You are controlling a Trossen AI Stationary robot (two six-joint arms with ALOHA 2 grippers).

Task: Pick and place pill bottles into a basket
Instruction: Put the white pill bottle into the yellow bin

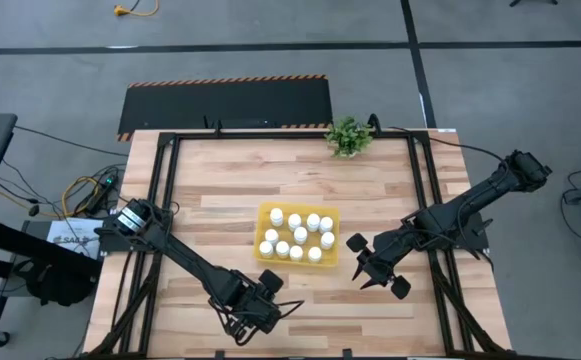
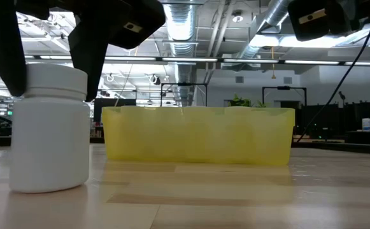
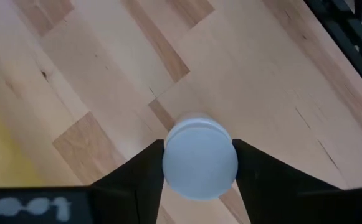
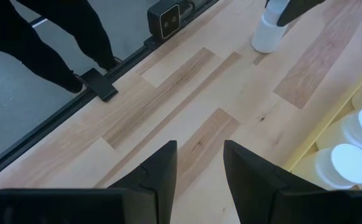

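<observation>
1. A pill bottle (image 3: 199, 163) stands upright on the wooden table (image 1: 220, 190), low and left of centre in the high view, clamped at its cap between the fingers of the left gripper (image 3: 199, 168).
2. The yellow basket (image 1: 267, 213), mid-frame, holds the other pill bottles (image 1: 300, 235).
3. The right gripper (image 1: 375, 272), fingers partly open and empty, hovers right of the basket.
4. A green plant (image 1: 348, 136) sits at the table's top edge.

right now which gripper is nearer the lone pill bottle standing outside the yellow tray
Left. The left gripper has its fingers on either side of the lone bottle, near the table's front edge. The right gripper hangs beyond the yellow tray, apart from it.
</observation>
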